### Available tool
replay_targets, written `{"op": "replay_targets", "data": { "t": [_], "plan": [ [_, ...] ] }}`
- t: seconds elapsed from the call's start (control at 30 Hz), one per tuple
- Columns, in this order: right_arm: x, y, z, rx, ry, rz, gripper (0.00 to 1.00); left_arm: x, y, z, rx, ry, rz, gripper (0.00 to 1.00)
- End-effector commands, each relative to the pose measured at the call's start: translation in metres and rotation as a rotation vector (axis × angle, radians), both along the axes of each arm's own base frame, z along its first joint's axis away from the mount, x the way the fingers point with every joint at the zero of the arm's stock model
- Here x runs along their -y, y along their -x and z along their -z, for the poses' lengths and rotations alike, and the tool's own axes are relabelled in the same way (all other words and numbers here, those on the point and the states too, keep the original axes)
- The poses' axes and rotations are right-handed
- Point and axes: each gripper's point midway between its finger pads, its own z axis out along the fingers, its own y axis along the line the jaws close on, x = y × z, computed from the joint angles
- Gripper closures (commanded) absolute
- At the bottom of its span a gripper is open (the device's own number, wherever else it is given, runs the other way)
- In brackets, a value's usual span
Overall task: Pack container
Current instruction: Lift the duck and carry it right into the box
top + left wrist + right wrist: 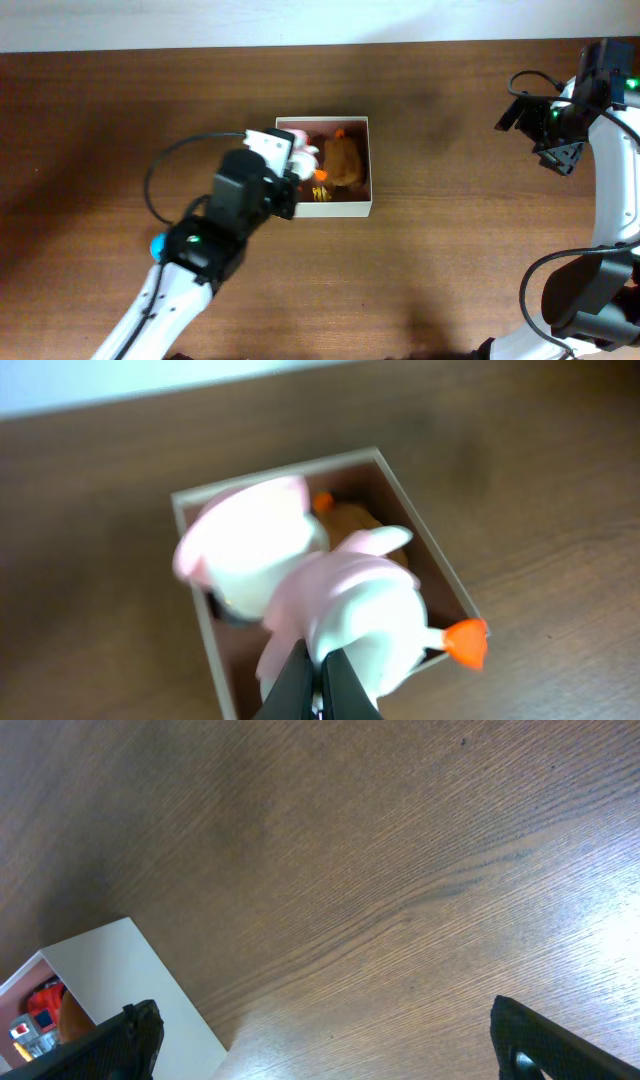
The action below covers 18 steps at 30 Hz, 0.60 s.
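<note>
The container [359, 208] is a square white-walled box with a reddish-brown floor at the table's middle. It holds a brown toy [345, 160] with orange parts. My left gripper [322, 678] is shut on a pink and white plush toy [350, 610] with an orange foot and holds it over the container's left half [205, 630]. The plush also shows in the overhead view [303, 152]. My right gripper [320, 1035] is open and empty, above bare wood to the right of the container [110, 970]. In the overhead view it is at the far right [560, 125].
The wooden table [450, 230] runs to a pale wall at the back. A small blue object [157, 245] lies beside my left arm. My right arm's base and cables [590, 290] stand at the lower right.
</note>
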Motion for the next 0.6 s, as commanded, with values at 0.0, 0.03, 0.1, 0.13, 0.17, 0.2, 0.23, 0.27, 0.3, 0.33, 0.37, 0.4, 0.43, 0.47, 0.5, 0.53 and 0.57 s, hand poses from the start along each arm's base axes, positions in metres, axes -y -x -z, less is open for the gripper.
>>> {"op": "replay_targets", "data": {
  "t": [0.0, 0.03, 0.1, 0.13, 0.17, 0.2, 0.23, 0.27, 0.3, 0.33, 0.37, 0.4, 0.43, 0.47, 0.5, 0.53, 0.57],
  "plan": [
    [0.0, -0.001, 0.0, -0.002, 0.007, 0.003, 0.01, 0.008, -0.005, 0.011, -0.029, 0.01, -0.124, 0.98],
    [0.0, -0.001, 0.0, -0.002, 0.007, 0.003, 0.02, 0.012, -0.005, 0.015, -0.035, 0.005, -0.125, 0.98],
    [0.0, -0.001, 0.0, -0.002, 0.007, 0.003, 0.01, 0.02, -0.005, 0.024, -0.043, -0.015, -0.113, 0.98],
    [0.0, -0.001, 0.0, -0.001, 0.007, 0.003, 0.01, 0.023, -0.005, 0.029, -0.048, -0.024, -0.11, 0.98],
    [0.0, -0.001, 0.0, -0.001, 0.007, 0.003, 0.01, 0.026, -0.006, 0.033, -0.052, -0.031, -0.108, 0.98],
    [0.0, -0.001, 0.0, -0.001, 0.007, 0.003, 0.01, 0.03, -0.008, 0.04, -0.06, -0.037, -0.102, 0.98],
    [0.0, -0.001, 0.0, -0.001, 0.007, 0.003, 0.01, 0.031, -0.009, 0.043, -0.065, -0.039, -0.102, 0.98],
    [0.0, -0.001, 0.0, -0.001, 0.007, 0.003, 0.01, 0.032, -0.009, 0.046, -0.075, -0.036, -0.109, 0.98],
    [0.0, -0.001, 0.0, -0.002, 0.007, 0.003, 0.01, 0.032, -0.01, 0.049, -0.083, -0.033, -0.115, 0.97],
    [0.0, -0.001, 0.0, -0.002, 0.007, 0.003, 0.01, 0.034, -0.01, 0.051, -0.087, -0.032, -0.114, 0.89],
    [0.0, -0.001, 0.0, -0.001, 0.007, 0.003, 0.01, 0.034, -0.011, 0.052, -0.088, -0.031, -0.112, 0.75],
    [0.0, -0.001, 0.0, -0.001, 0.007, 0.003, 0.01, 0.035, -0.011, 0.052, -0.086, -0.03, -0.112, 0.58],
    [0.0, -0.001, 0.0, -0.002, 0.007, 0.003, 0.01, 0.036, -0.013, 0.05, -0.077, -0.022, -0.112, 0.3],
    [0.0, -0.001, 0.0, -0.001, 0.007, 0.003, 0.01, 0.037, -0.014, 0.048, -0.069, -0.015, -0.111, 0.23],
    [0.0, -0.001, 0.0, -0.001, 0.007, 0.003, 0.01, 0.039, -0.015, 0.046, -0.064, -0.005, -0.105, 0.17],
    [0.0, -0.001, 0.0, -0.001, 0.007, 0.003, 0.01, 0.041, -0.016, 0.044, -0.058, 0.003, -0.102, 0.13],
    [0.0, -0.001, 0.0, -0.002, 0.007, 0.003, 0.01, 0.043, -0.017, 0.042, -0.051, 0.014, -0.097, 0.04]
  ]
}}
